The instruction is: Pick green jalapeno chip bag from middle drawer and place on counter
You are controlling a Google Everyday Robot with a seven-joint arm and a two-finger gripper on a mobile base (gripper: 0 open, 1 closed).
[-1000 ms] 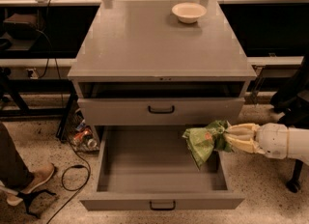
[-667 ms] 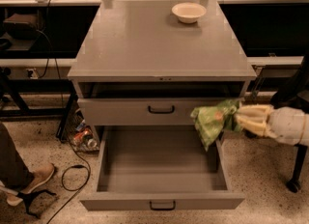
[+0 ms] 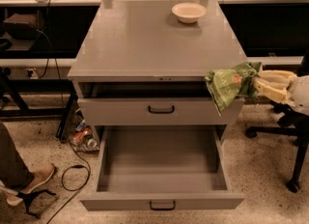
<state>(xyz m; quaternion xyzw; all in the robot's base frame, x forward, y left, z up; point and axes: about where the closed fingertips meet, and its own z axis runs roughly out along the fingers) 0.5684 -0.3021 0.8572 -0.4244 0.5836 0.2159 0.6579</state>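
The green jalapeno chip bag (image 3: pixel 230 85) hangs in the air at the cabinet's right front corner, level with the counter's front edge. My gripper (image 3: pixel 259 84) comes in from the right, its cream fingers shut on the bag's right end. The middle drawer (image 3: pixel 161 162) is pulled wide open below, and its tray is empty. The counter (image 3: pixel 154 39) is a flat grey top, with the bag just off its right front corner.
A cream bowl (image 3: pixel 189 12) stands at the counter's back right. The top drawer front (image 3: pixel 159 110) sits slightly out. A black chair base (image 3: pixel 285 136) is at the right. A person's shoe (image 3: pixel 34 182) and cables lie on the floor at the left.
My gripper has lifted the bag up out of the open drawer to about the height of the counter's front edge, and slightly to the right.
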